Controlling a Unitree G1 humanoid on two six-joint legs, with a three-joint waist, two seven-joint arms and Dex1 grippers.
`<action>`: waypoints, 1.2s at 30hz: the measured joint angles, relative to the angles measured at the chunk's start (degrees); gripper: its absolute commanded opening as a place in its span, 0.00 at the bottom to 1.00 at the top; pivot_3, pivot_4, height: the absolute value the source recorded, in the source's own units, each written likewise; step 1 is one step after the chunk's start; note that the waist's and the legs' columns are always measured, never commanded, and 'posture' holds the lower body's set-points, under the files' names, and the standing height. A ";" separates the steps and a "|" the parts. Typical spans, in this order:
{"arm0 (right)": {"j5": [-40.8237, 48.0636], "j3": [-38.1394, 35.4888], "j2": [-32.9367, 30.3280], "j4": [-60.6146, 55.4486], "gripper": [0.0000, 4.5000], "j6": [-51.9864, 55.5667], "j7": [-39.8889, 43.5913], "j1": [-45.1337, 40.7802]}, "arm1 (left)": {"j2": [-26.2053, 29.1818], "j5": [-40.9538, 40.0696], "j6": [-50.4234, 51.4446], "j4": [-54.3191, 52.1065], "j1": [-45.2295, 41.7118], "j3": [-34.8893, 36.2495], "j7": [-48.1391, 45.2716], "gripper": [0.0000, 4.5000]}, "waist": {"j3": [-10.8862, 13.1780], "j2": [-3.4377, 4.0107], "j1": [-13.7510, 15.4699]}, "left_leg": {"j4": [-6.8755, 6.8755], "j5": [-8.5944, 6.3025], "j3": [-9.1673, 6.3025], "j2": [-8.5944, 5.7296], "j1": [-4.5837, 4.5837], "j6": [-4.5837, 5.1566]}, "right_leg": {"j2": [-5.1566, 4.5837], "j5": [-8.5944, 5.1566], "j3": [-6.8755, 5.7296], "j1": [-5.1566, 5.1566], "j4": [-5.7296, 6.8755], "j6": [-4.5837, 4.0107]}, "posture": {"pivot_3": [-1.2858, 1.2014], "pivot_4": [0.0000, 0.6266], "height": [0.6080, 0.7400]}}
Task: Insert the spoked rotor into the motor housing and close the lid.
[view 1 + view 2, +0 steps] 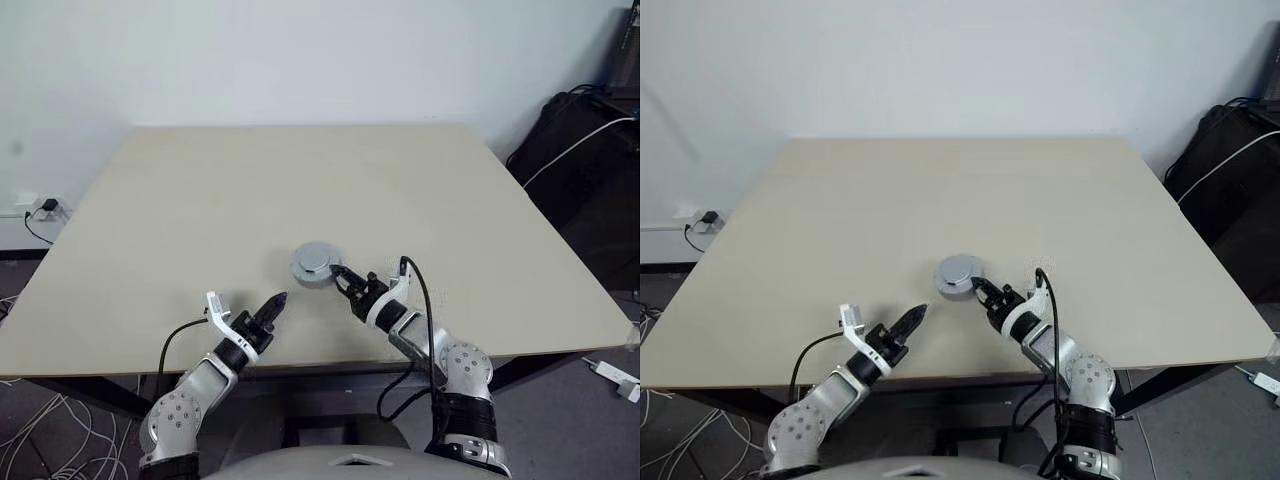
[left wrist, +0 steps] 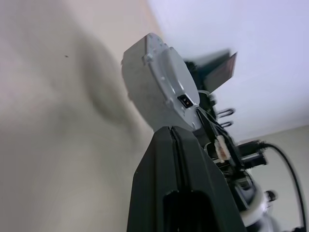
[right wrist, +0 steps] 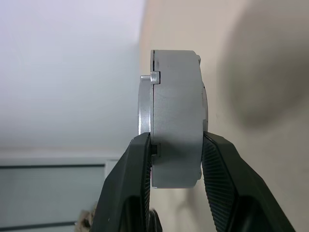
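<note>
Right gripper (image 3: pixel 176 159) pinches lid (image 3: pixel 145 111) onto motor housing (image 3: pixel 176 116); left gripper (image 1: pixel 272 306) closed, near table (image 1: pixel 150 330) edge.

This looks like a lab or test room: a plain pale wooden bench (image 1: pixel 200 200) stands against a bare white wall (image 1: pixel 300 50). Loose cables (image 1: pixel 40 425) trail over the grey floor, a plug sits in a wall socket (image 1: pixel 45 207), and black equipment (image 1: pixel 585 170) with a white cable stands at the right.
</note>
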 measured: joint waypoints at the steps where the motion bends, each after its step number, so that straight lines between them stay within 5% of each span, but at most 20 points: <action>1: 0.72 0.06 -0.01 -0.70 0.27 -0.08 -0.31 0.00 | 0.00 -1.37 0.00 0.01 0.02 -0.19 0.36 0.21 | 0.00 0.01 0.00 | 0.00 0.00 0.00 0.00 0.00 0.00 | 0.01 0.00 0.00 0.00 0.00 -0.01 | 0.52 0.00 1.00; 12: 3.89 2.96 -0.16 -3.10 0.27 -0.06 -1.96 0.02 | 0.00 -9.52 -2.62 1.17 -0.59 -2.88 1.55 1.00 | -0.01 0.02 0.05 | 0.08 0.05 0.01 -0.02 -0.01 -0.06 | 0.05 -0.02 0.05 0.02 -0.03 -0.04 | 0.52 0.00 1.00; 34: 11.64 10.00 -0.94 -7.58 0.27 6.11 -8.35 5.50 | 0.01 -14.68 -10.74 4.57 1.13 -8.15 2.51 1.00 | -0.09 0.05 0.03 | 0.14 0.05 0.01 0.00 0.03 -0.06 | 0.11 -0.03 0.10 0.04 0.00 -0.05 | 0.52 0.00 1.00; 36: 12.09 10.06 -1.07 -7.59 0.27 6.09 -8.63 5.55 | 0.01 -15.27 -11.03 4.57 1.63 -8.79 2.37 0.92 | -0.09 0.05 0.03 | 0.15 0.06 0.01 0.00 0.03 -0.06 | 0.13 -0.03 0.10 0.05 0.00 -0.05 | 0.52 0.00 1.00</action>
